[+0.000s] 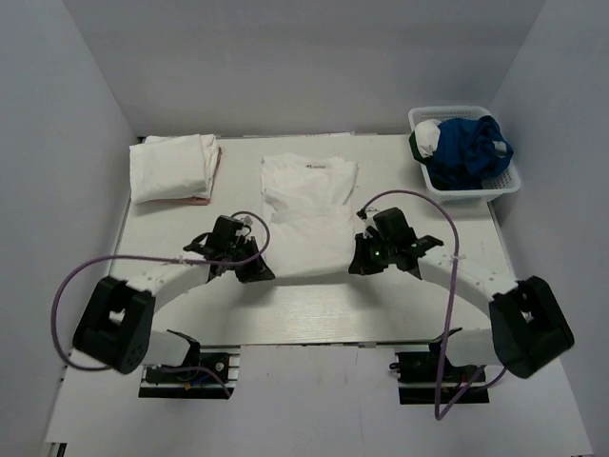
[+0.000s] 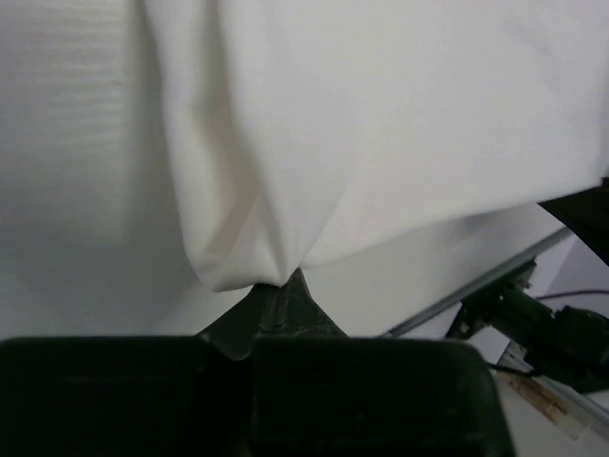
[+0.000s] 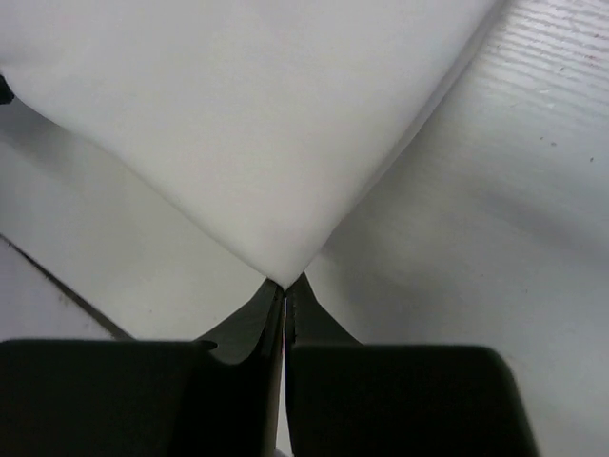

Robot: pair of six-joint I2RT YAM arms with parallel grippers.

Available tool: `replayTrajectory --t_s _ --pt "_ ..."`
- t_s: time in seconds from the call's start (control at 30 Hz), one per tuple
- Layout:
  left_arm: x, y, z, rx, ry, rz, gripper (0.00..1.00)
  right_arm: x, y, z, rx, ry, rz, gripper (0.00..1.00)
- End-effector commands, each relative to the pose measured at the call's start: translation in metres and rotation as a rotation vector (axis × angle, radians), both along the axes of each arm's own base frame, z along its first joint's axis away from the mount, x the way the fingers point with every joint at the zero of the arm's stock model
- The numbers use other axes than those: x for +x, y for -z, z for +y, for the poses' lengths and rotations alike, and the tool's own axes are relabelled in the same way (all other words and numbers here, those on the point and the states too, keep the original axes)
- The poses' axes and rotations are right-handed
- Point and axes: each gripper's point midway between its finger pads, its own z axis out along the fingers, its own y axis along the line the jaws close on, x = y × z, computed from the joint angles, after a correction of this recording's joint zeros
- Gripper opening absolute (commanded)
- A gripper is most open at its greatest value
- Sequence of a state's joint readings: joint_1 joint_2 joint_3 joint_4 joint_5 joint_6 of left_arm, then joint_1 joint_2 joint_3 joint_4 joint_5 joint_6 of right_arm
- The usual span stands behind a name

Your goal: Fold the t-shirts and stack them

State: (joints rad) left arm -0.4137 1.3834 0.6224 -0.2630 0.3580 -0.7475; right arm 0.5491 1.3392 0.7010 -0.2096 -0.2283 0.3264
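A white t-shirt (image 1: 309, 205) lies flat mid-table, sleeves folded in, collar toward the far side. My left gripper (image 1: 259, 270) is shut on its near left hem corner, and the wrist view shows the cloth (image 2: 381, 124) bunched into the closed tips (image 2: 284, 286). On the near right hem corner my right gripper (image 1: 358, 265) is shut; there the cloth (image 3: 257, 124) tapers to a point between the pinched fingers (image 3: 285, 283). A stack of folded white t-shirts (image 1: 173, 167) rests at the far left.
A white lattice basket (image 1: 515, 187) at the far right holds a blue cloth (image 1: 471, 148) and something white. Purple cables loop from both arms. White walls enclose the table on three sides. The table's near edge runs on the near side of the grippers.
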Motion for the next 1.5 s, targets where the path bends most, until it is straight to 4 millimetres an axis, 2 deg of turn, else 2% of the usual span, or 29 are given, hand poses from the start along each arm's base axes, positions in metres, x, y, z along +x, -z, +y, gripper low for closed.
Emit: replayTrajectory --t_s 0.0,0.03,0.1,0.13,0.17,0.2,0.3,0.33,0.37,0.43,0.53,0.63,0.67,0.73,0.77,0.8,0.87,0.93,0.97,1.03,1.1,1.13,1.17,1.27,1.3,1.33,1.4,1.43,1.47 --pt "-0.013 -0.035 -0.006 -0.045 -0.006 -0.049 0.00 -0.033 -0.012 -0.007 -0.001 -0.090 0.040 0.00" --pt "-0.014 -0.053 -0.004 -0.063 -0.013 -0.106 0.00 -0.040 -0.021 -0.007 0.015 -0.101 0.031 0.00" --pt "-0.023 -0.065 0.001 -0.067 -0.031 -0.116 0.00 -0.046 -0.031 -0.006 0.043 -0.095 0.028 0.00" --pt "-0.019 -0.081 0.001 -0.080 -0.038 -0.161 0.00 -0.045 -0.051 -0.003 0.091 -0.076 -0.020 0.00" --pt "-0.018 -0.103 0.001 -0.098 -0.052 -0.213 0.00 -0.041 -0.057 -0.004 0.099 -0.053 -0.041 0.00" --pt "-0.019 -0.106 0.003 -0.097 -0.059 -0.224 0.00 -0.037 -0.072 -0.001 0.134 -0.046 -0.084 0.00" --pt "-0.001 -0.149 0.002 -0.112 -0.085 -0.331 0.00 -0.016 -0.111 0.002 0.172 0.008 -0.181 0.00" --pt "0.004 -0.156 0.004 -0.108 -0.100 -0.353 0.00 -0.005 -0.114 -0.003 0.142 0.056 -0.206 0.00" --pt "0.012 -0.155 0.007 -0.075 -0.122 -0.368 0.00 0.009 -0.135 -0.001 0.156 0.083 -0.252 0.00" --pt "0.032 -0.168 0.010 -0.047 -0.160 -0.401 0.00 0.025 -0.131 -0.005 0.110 0.133 -0.256 0.00" --pt "0.056 -0.185 0.015 0.000 -0.214 -0.433 0.00 0.046 -0.161 -0.001 0.131 0.168 -0.302 0.00" --pt "0.078 -0.201 0.026 0.056 -0.310 -0.465 0.00 0.072 -0.160 0.002 0.108 0.184 -0.308 0.00" --pt "0.095 -0.207 0.037 0.111 -0.374 -0.482 0.00 0.084 -0.155 -0.002 0.089 0.218 -0.294 0.00" --pt "0.107 -0.211 0.039 0.152 -0.399 -0.473 0.00 0.101 -0.164 0.002 0.094 0.229 -0.307 0.00" --pt "0.118 -0.226 0.040 0.158 -0.425 -0.501 0.00 0.110 -0.159 0.000 0.088 0.238 -0.290 0.00" --pt "0.128 -0.216 0.038 0.191 -0.415 -0.485 0.00 0.119 -0.165 0.003 0.094 0.241 -0.297 0.00" --pt "0.146 -0.225 0.039 0.207 -0.437 -0.505 0.00 0.132 -0.159 0.000 0.086 0.261 -0.268 0.00" --pt "0.163 -0.210 0.036 0.241 -0.430 -0.474 0.00 0.141 -0.162 -0.002 0.095 0.277 -0.267 0.00" --pt "0.171 -0.216 0.031 0.234 -0.420 -0.484 0.00 0.148 -0.154 -0.004 0.086 0.282 -0.248 0.00" --pt "0.186 -0.209 0.031 0.249 -0.423 -0.477 0.00 0.158 -0.159 -0.005 0.100 0.294 -0.252 0.00" --pt "0.207 -0.196 0.032 0.257 -0.430 -0.447 0.00 0.169 -0.144 -0.008 0.087 0.301 -0.210 0.00" --pt "0.215 -0.202 0.029 0.255 -0.426 -0.461 0.00 0.178 -0.145 -0.012 0.086 0.315 -0.215 0.00" --pt "0.226 -0.184 0.031 0.278 -0.432 -0.429 0.00 0.182 -0.142 -0.011 0.088 0.312 -0.209 0.00" --pt "0.249 -0.179 0.034 0.271 -0.433 -0.426 0.00 0.202 -0.132 -0.014 0.072 0.321 -0.207 0.00" --pt "0.258 -0.165 0.034 0.268 -0.428 -0.402 0.00 0.211 -0.119 -0.013 0.052 0.324 -0.189 0.00" --pt "0.266 -0.168 0.029 0.254 -0.412 -0.420 0.00 0.219 -0.124 -0.016 0.053 0.334 -0.197 0.00" --pt "0.284 -0.170 0.032 0.236 -0.423 -0.425 0.00 0.234 -0.107 -0.018 0.025 0.340 -0.162 0.00" --pt "0.292 -0.151 0.028 0.242 -0.409 -0.395 0.00 0.242 -0.112 -0.017 0.030 0.337 -0.174 0.00" --pt "0.298 -0.145 0.030 0.236 -0.406 -0.377 0.00 0.249 -0.117 -0.016 0.032 0.339 -0.182 0.00"
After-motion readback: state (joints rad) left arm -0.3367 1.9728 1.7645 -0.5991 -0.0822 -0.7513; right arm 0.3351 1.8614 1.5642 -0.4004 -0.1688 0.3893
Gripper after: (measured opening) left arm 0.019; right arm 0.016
